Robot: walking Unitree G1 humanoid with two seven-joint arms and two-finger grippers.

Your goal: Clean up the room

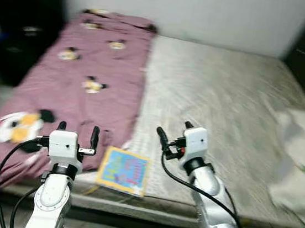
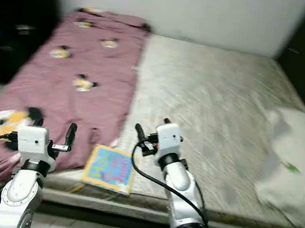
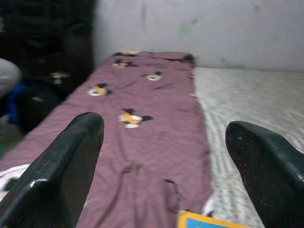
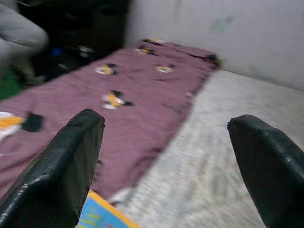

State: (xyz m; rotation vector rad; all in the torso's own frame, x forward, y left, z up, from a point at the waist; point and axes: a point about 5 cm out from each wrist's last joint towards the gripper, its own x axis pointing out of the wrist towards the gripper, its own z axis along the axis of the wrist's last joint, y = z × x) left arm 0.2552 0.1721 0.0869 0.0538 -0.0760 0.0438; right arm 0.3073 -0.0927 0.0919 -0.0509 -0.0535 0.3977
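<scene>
**Both grippers raised, fingers spread, at the bed's near edge**

Left gripper (image 1: 78, 131) hovers over the maroon cartoon-print blanket (image 1: 94, 68), holding nothing. A colourful picture book (image 1: 125, 170) lies on the mattress (image 1: 221, 100) edge between the arms. Right gripper (image 1: 172, 133) likewise parted, empty. White pillow (image 1: 300, 160) far right.

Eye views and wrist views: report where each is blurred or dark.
Left eye view: motion-smeared, the pillow and bare mattress soft, corners dark. Right eye view: the same smear, the book readable only as colours. Left wrist view: fingers fairly sharp, maroon sheet soft. Right wrist view: background streaked, upper corner dark.
</scene>
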